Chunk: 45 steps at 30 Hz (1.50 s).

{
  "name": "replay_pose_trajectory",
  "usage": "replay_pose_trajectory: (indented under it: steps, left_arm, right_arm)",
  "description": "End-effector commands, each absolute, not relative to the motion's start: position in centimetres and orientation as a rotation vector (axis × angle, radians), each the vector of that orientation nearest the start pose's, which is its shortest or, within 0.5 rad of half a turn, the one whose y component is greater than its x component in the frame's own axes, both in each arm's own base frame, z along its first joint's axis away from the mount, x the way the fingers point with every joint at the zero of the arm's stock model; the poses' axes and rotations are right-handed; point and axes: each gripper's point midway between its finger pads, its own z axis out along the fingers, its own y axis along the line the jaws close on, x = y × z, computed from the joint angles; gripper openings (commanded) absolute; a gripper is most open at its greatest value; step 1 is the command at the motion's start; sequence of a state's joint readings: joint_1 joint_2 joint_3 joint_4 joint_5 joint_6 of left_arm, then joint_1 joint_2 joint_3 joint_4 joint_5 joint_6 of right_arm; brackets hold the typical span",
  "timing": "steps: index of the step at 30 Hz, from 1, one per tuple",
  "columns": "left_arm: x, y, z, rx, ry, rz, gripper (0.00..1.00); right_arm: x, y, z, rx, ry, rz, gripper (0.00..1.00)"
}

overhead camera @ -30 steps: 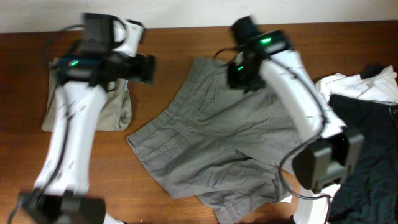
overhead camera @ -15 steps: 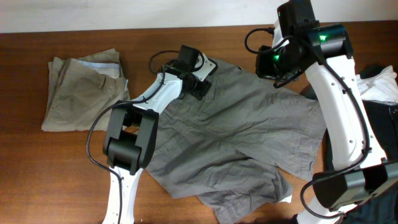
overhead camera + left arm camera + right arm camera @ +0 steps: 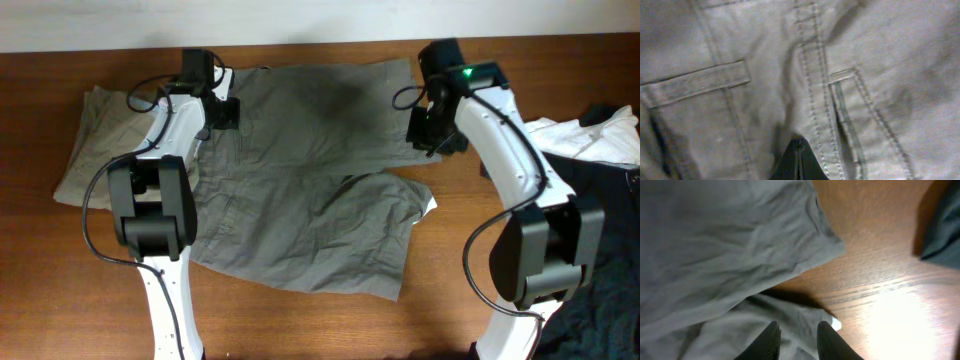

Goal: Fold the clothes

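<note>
Left hand pins grey shorts on wooden table.

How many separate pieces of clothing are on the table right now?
4 at least: grey shorts in the middle, folded khaki garment at the left, white garment and black garment piled at the right. More may hide in that pile.

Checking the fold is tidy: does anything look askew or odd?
The grey shorts lie unevenly: the upper leg overhangs right of the lower layer, and a white scrap peeks from under their right edge.
</note>
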<state>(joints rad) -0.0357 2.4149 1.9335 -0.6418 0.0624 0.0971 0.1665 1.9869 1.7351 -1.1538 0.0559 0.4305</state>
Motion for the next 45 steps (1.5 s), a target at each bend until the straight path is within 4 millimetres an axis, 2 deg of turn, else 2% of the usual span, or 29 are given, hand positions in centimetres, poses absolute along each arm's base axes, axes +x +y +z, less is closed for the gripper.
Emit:
replay_pose_trajectory:
  steps: [1, 3, 4, 5, 6, 9, 11, 13, 15, 17, 19, 22, 23, 24, 25, 26, 28, 29, 30, 31, 33, 35, 37, 38, 39, 40, 42, 45]
  left_arm:
    - [57.4, -5.9, 1.5, 0.232, 2.686, -0.19, 0.01]
    - [57.8, -6.1, 3.3, 0.241, 2.673, -0.189, 0.01]
    - [57.9, -6.2, 4.3, 0.243, 2.67, -0.19, 0.01]
    - [57.7, -6.2, 6.1, 0.243, 2.672, -0.19, 0.01]
    - [57.4, -6.2, 7.2, 0.257, 2.675, -0.188, 0.02]
    - [56.0, -6.1, 12.3, 0.364, 2.661, -0.162, 0.12]
    - [54.9, -6.0, 17.0, 0.361, 2.62, -0.152, 0.19]
    - [53.3, -5.9, 21.0, 0.36, 2.593, -0.148, 0.25]
    - [51.5, -5.8, 22.9, 0.361, 2.598, -0.149, 0.27]
    - [50.0, -5.7, 23.6, 0.362, 2.626, -0.153, 0.27]
    - [48.9, -5.6, 23.2, 0.363, 2.671, -0.16, 0.27]
    - [46.7, -5.5, 22.3, 0.366, 2.77, -0.174, 0.27]
    - [46.2, -5.4, 22.0, 0.367, 2.795, -0.177, 0.27]
    - [45.4, -5.4, 21.4, 0.368, 2.834, -0.183, 0.27]
    - [44.8, -5.4, 20.8, 0.368, 2.869, -0.188, 0.27]
    - [44.3, -5.4, 19.8, 0.369, 2.907, -0.2, 0.28]
    - [43.0, -6.1, 17.2, 0.373, 2.986, -0.286, 0.28]
    - [42.2, -6.6, 15.2, 0.373, 3.035, -0.344, 0.27]
    - [41.6, -6.9, 13.7, 0.372, 3.07, -0.373, 0.28]
    - [40.6, -7.2, 11.3, 0.379, 3.118, -0.396, 0.27]
    - [39.2, -7.9, 8.2, 0.406, 3.173, -0.404, 0.27]
    - [37.1, -8.5, 4.6, 0.436, 3.234, -0.413, 0.29]
    - [35.4, -8.4, 2.3, 0.44, 3.278, -0.419, 0.3]
    - [33.9, -8.2, 0.6, 0.438, 3.315, -0.418, 0.3]
    - [32.8, -8.0, -0.5, 0.437, 3.339, -0.417, 0.3]
    - [32.0, -7.9, -1.4, 0.436, 3.354, -0.42, 0.3]
    - [31.4, -7.8, -2.1, 0.435, 3.362, -0.421, 0.3]
    - [31.7, -7.8, -2.1, 0.435, 3.351, -0.42, 0.3]
  right_arm:
    - [40.2, 5.3, 7.1, 0.442, 2.987, -0.058, 0.41]
    - [40.7, 5.1, 5.0, 0.456, 2.948, -0.039, 0.43]
    - [41.2, 4.8, 3.7, 0.469, 2.91, -0.022, 0.4]
    - [40.6, 4.8, 2.2, 0.5, 2.924, 0.029, 0.38]
    - [39.5, 5.0, 1.8, 0.521, 2.969, 0.072, 0.38]
    - [37.0, 4.1, 2.0, 0.504, 3.084, 0.129, 0.34]
    - [35.1, 4.7, 3.3, 0.486, 3.153, 0.347, 0.36]
    - [33.7, 6.9, 4.5, 0.465, 3.193, 0.621, 0.4]
    - [33.0, 7.9, 4.9, 0.453, 3.211, 0.703, 0.42]
    - [33.5, 8.8, 4.8, 0.413, 3.191, 0.72, 0.47]
    - [34.4, 9.9, 4.3, 0.414, 3.153, 0.723, 0.55]
    - [34.4, 11.0, 2.3, 0.487, 3.131, 0.72, 0.56]
    - [34.4, 11.1, 1.7, 0.516, 3.12, 0.723, 0.5]
    - [34.6, 11.1, 1.5, 0.536, 3.106, 0.732, 0.27]
    - [35.0, 11.1, 1.9, 0.537, 3.083, 0.779, 0.13]
    - [35.9, 11.7, 3.3, 0.462, 3.025, 0.904, 0.08]
    - [36.9, 11.8, 6.6, 0.348, 2.915, 1.073, 0.04]
    - [37.0, 11.5, 8.7, 0.29, 2.846, 1.139, 0.04]
    - [36.7, 10.8, 10.2, 0.271, 2.813, 1.161, 0.04]
    - [36.1, 10.3, 11.2, 0.235, 2.8, 1.162, 0.04]
    - [35.1, 9.5, 11.8, 0.135, 2.8, 1.136, 0.04]
    - [34.2, 7.0, 10.0, 0.279, 2.92, 0.933, 0.04]
    - [34.3, 6.6, 9.8, 0.28, 2.924, 0.901, 0.04]
    - [34.3, 6.0, 9.6, 0.308, 2.936, 0.863, 0.18]
    - [34.0, 4.6, 8.8, 0.432, 2.977, 0.74, 0.38]
    - [33.6, 2.9, 8.1, 0.542, 3.008, 0.596, 0.51]
    - [33.1, 1.8, 7.4, 0.602, 3.027, 0.536, 0.55]
    - [31.4, 2.4, 5.9, 0.653, 3.074, 0.566, 0.54]
